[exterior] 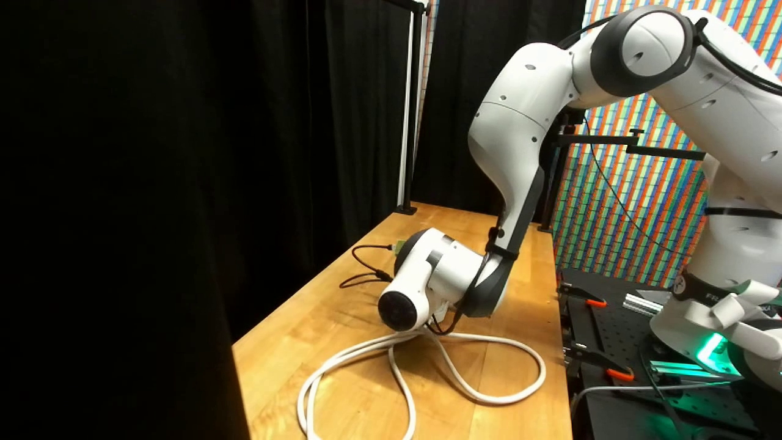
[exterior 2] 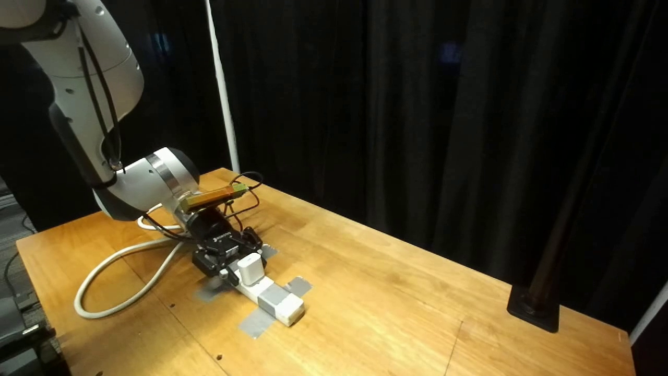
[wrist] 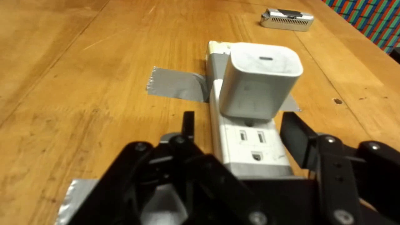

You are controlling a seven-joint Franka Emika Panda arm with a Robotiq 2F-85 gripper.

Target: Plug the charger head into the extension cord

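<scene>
The white charger head (exterior 2: 251,269) stands upright on the extension cord's white socket block (exterior 2: 290,310). In the wrist view the charger head (wrist: 261,84) sits on the block's far outlet. No prongs show, and its underside is hidden. A bare outlet of the block (wrist: 253,142) shows nearer the camera. My gripper (wrist: 239,128) is open, with one finger on each side of the block. Its fingertips are just short of the charger head and hold nothing. The cord's white loop (exterior: 507,400) lies on the table. The arm's wrist hides the gripper in that exterior view.
Grey tape (wrist: 178,84) fixes the block to the wooden table (exterior 2: 396,324). A small silver and dark device (wrist: 287,20) lies beyond the block. A black post base (exterior 2: 533,309) stands near the table's far edge, before a black curtain.
</scene>
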